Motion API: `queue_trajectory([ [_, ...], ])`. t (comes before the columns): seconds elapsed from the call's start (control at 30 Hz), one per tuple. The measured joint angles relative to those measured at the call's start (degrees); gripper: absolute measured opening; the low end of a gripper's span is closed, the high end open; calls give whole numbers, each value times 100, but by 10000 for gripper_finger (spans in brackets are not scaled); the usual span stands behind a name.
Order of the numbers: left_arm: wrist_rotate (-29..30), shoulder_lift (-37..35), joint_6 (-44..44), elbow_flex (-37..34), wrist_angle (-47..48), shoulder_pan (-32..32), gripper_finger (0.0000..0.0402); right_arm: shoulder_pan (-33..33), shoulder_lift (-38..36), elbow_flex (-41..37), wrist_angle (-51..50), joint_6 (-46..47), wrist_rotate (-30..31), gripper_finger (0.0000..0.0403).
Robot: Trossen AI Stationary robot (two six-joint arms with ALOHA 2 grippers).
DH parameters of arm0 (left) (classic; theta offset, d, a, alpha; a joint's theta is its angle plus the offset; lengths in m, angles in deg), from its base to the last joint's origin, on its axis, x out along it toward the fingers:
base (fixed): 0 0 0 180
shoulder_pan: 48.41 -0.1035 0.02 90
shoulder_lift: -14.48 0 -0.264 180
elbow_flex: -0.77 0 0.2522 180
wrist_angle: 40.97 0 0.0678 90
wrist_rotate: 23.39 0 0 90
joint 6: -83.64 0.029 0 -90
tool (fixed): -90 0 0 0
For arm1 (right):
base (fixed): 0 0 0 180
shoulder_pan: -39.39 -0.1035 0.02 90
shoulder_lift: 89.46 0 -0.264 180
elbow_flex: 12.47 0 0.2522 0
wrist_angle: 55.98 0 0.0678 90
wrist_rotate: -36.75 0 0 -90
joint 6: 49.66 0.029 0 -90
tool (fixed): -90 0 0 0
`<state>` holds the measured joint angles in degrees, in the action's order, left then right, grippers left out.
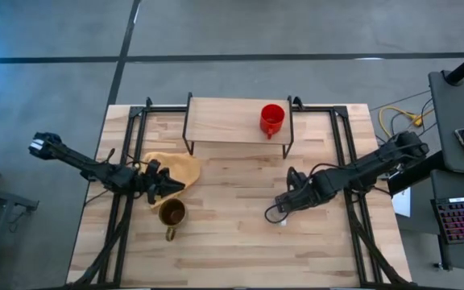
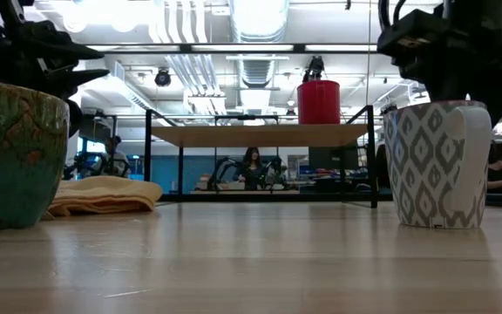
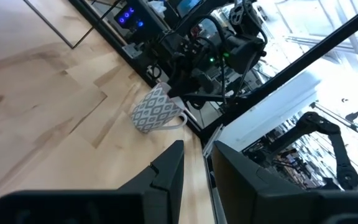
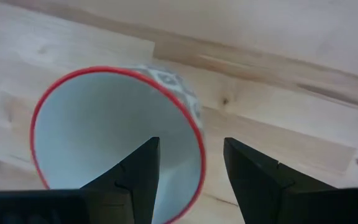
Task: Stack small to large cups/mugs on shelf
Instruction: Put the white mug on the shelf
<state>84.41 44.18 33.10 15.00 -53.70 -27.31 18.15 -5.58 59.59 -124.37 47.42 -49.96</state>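
The red mug (image 1: 272, 119) stands upright on the shelf (image 1: 224, 121) near its right end. The brown-olive mug (image 1: 171, 213) stands upright on the table, its handle toward the near edge. My left gripper (image 1: 164, 188) is open and empty just beyond it, above the table. The white patterned mug (image 2: 434, 166) with a red rim stands upright on the table. My right gripper (image 4: 191, 146) is open right above it, pointing down. One finger (image 4: 140, 168) is over the mug's inside and the other (image 4: 253, 174) is outside its wall.
A folded yellow cloth (image 1: 174, 167) lies on the table between the shelf's left legs and my left gripper. Black frame rails (image 1: 341, 161) run along both table sides. Bare tabletop (image 1: 232, 185) lies between the two arms and before the shelf.
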Motion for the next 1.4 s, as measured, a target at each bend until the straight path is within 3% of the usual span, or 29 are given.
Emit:
queue_trajectory([
  [0.27,0,100,-9,0,-2,-1,70,27,153,34,-201,-2,-157,160],
  [0.77,0,94,-9,0,-4,0,70,30,255,279,-213,-136,-162,21],
  [0.93,1,95,-10,0,-4,0,70,88,255,607,-303,-256,-134,16],
  [1.17,2,102,-11,0,-4,0,70,456,563,1985,-1411,-1104,-184,14],
  [1.4,2,94,-9,0,-4,-1,70,1230,1643,4025,-2702,-2682,-171,14],
])
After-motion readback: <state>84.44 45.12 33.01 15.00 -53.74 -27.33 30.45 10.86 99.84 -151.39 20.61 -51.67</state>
